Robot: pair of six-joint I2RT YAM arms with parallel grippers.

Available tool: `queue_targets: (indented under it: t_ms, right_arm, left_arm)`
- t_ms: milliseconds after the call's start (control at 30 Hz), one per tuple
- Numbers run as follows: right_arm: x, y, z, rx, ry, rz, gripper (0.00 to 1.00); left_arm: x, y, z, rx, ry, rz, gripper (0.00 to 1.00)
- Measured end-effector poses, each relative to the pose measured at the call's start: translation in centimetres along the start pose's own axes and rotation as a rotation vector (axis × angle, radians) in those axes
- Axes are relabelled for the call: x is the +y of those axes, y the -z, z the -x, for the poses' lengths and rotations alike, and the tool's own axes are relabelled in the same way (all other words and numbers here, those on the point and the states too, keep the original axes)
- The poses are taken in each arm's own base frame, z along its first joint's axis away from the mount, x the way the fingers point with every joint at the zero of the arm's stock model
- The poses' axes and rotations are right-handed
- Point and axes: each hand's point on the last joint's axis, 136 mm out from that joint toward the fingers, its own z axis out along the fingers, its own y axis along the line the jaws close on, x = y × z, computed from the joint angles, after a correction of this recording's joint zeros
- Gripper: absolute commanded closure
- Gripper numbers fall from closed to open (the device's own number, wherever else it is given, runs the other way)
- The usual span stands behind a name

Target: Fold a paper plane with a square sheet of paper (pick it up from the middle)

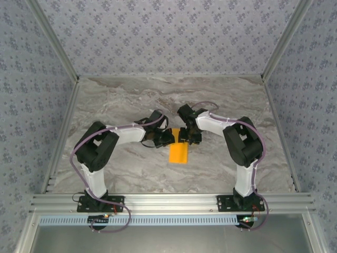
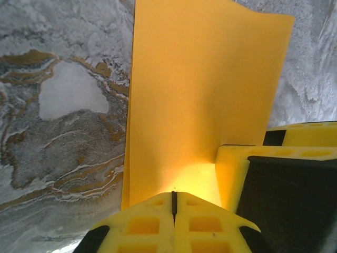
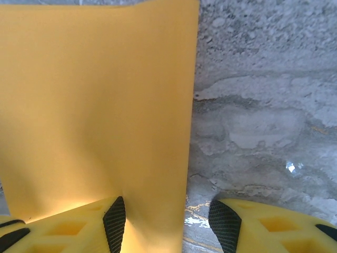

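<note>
The square sheet of paper (image 1: 178, 153) is bright orange and reads from above as a narrow upright strip at the table's middle. No paper plane shape is in view. My left gripper (image 1: 167, 138) sits at the strip's left side. Its yellow jaws (image 2: 174, 197) are pressed together on the sheet, and the sheet (image 2: 200, 89) spreads away from them. My right gripper (image 1: 185, 136) faces it from the right. It is open (image 3: 167, 219), with the sheet (image 3: 100, 105) running between its fingers along the left pad (image 3: 114, 221). The right pad (image 3: 225, 224) stands apart from the paper.
The grey marbled table (image 1: 116, 100) is walled by patterned panels at the left, back and right. An aluminium rail (image 1: 168, 201) with both arm bases runs along the near edge. One finger of the right gripper (image 2: 237, 168) crowds the paper in the left wrist view.
</note>
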Motion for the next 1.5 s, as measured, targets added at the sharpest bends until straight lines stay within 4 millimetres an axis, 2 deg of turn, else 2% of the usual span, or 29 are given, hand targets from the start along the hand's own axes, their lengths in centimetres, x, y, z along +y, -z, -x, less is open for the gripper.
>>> queue_targets:
  t_ms: [467, 1100, 1500]
  right_arm:
    - [-0.1, -0.2, -0.2, 0.012, -0.002, -0.008, 0.43]
    - [-0.1, -0.1, -0.2, 0.012, -0.014, -0.007, 0.45]
    - [0.3, 1.6, 0.0, -0.043, -0.018, 0.077, 0.44]
  left_arm:
    - [0.1, -0.1, 0.0, 0.003, -0.003, 0.002, 0.97]
    - [1.2, -0.6, -0.6, 0.039, -0.009, 0.053, 1.0]
    - [1.3, -0.7, -0.7, 0.059, -0.05, 0.092, 1.0]
